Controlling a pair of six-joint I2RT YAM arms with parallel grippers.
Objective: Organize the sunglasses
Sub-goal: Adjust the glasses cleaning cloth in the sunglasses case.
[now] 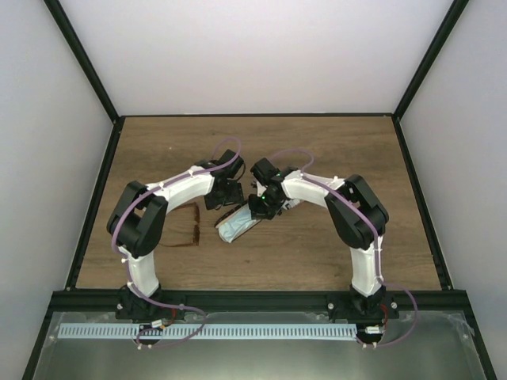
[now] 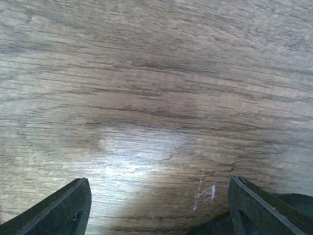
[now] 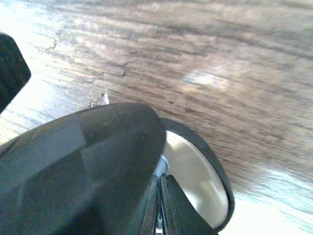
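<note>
While flat on table (image 1: pixel 317 150), slim dark-framed sunglasses (image 1: pixel 195 224)

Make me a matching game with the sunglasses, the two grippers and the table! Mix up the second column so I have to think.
Column one:
1. sunglasses
2. left gripper
3. right gripper
4. table

Column two:
A. shut
B. brown wood
C. open, holding nothing
D. dark and thin, lying flat

Right pairs: 1-D, 2-C, 3-A, 4-B.
</note>
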